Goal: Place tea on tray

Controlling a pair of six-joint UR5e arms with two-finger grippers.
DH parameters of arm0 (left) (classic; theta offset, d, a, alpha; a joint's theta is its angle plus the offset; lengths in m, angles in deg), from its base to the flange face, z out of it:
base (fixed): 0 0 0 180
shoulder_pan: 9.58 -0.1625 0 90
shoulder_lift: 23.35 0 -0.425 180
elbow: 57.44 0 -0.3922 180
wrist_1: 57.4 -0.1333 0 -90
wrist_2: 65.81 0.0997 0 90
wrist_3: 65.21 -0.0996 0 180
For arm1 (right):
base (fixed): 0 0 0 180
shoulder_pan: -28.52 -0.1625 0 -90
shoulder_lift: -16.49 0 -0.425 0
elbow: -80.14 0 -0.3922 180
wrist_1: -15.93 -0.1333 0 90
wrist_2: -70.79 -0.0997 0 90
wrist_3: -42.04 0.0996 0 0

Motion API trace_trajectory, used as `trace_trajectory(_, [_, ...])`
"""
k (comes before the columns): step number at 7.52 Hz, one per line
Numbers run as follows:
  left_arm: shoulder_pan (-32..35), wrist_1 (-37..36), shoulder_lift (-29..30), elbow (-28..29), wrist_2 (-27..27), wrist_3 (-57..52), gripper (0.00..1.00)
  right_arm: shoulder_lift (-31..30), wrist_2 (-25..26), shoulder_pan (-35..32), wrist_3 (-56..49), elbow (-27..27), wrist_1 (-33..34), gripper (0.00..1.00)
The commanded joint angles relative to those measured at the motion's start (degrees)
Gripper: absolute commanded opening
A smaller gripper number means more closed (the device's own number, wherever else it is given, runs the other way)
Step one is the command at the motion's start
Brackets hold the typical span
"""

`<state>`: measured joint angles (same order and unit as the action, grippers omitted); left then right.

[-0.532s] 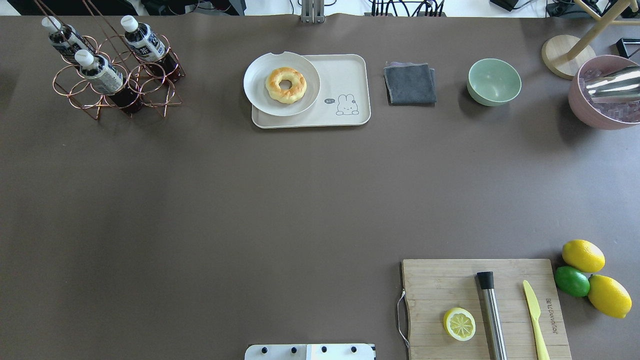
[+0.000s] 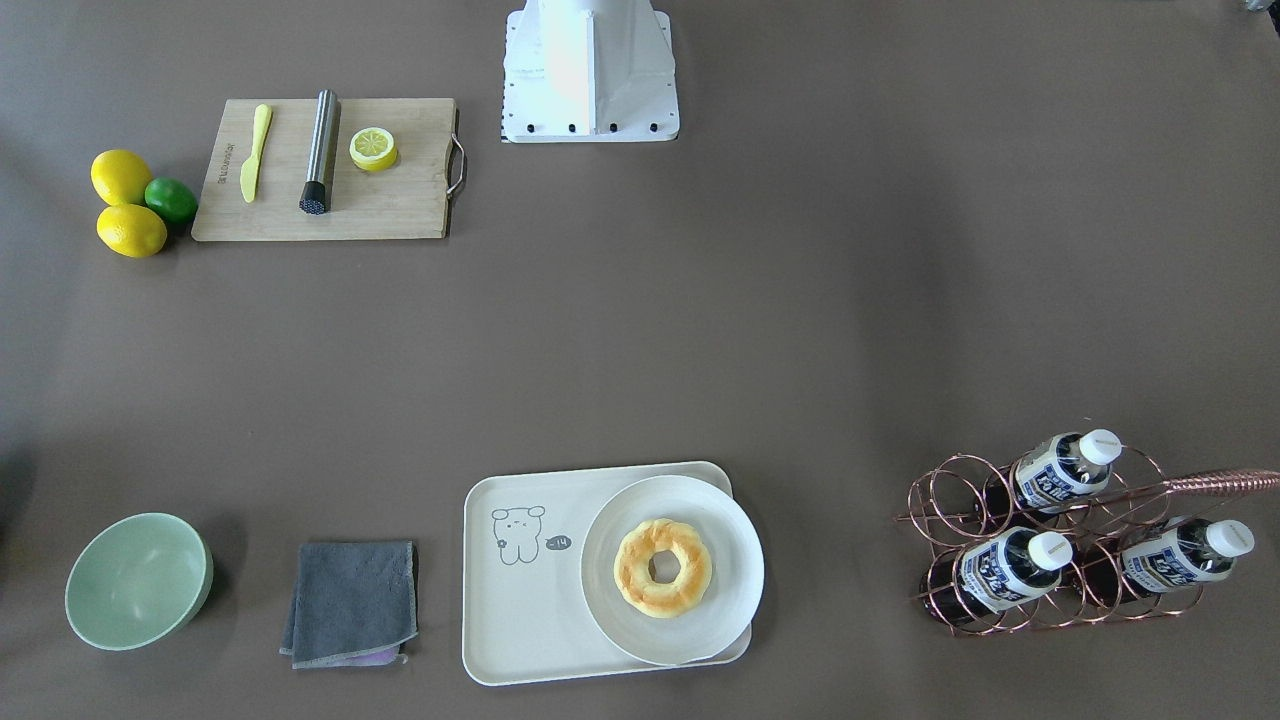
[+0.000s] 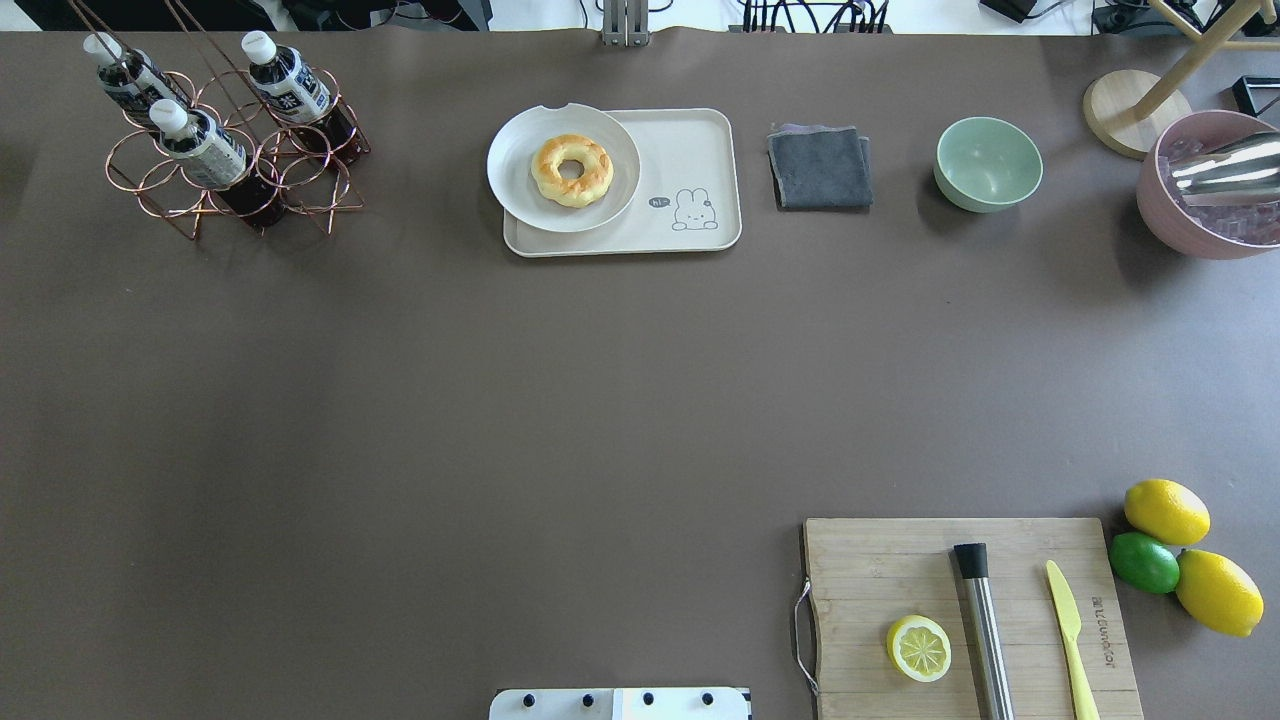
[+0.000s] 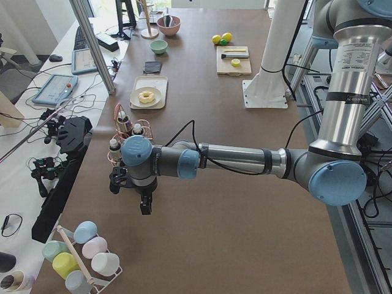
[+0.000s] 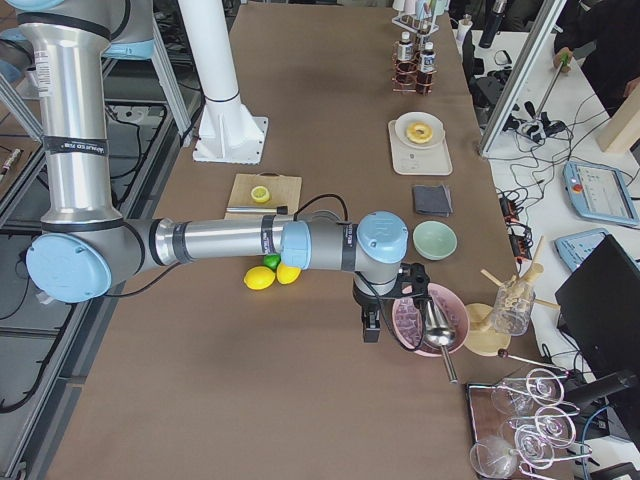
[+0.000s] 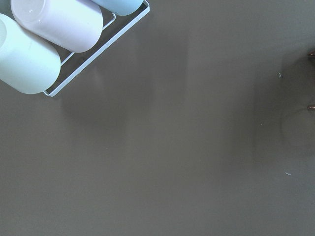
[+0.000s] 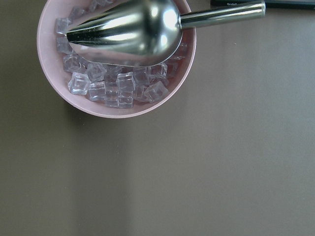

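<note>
Across the tabletop [image 3: 500,400], the tray [image 3: 690,150] lies well apart from the copper rack [image 3: 300,175], where the tea [image 3: 205,150] leans. It is probably light, stiff and slick; take it mid-body, below the cap. Whether the left hand [image 4: 145,205] or the right hand [image 5: 370,325] is open cannot be told. The label print is unreadable.

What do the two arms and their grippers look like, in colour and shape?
Both the left arm and the right arm are silver-grey tubes with round light-blue joint caps and black bands. A thin black cable loops along each forearm. The left gripper and right gripper are small and black.
</note>
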<state>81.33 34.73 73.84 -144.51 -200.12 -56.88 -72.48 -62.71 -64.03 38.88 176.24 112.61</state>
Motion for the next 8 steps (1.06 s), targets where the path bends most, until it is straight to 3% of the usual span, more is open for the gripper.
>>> trace_trajectory(1, [0.0, 0.2, 0.2, -0.1, 0.0, 0.2, 0.98, 0.0, 0.0, 0.0, 0.0, -0.1, 0.0, 1.0])
trace_trajectory(8, [0.0, 0.2, -0.2, -0.1, 0.0, 0.1, 0.98, -0.4, -1.1, 0.0, -0.2, -0.1, 0.0, 1.0])
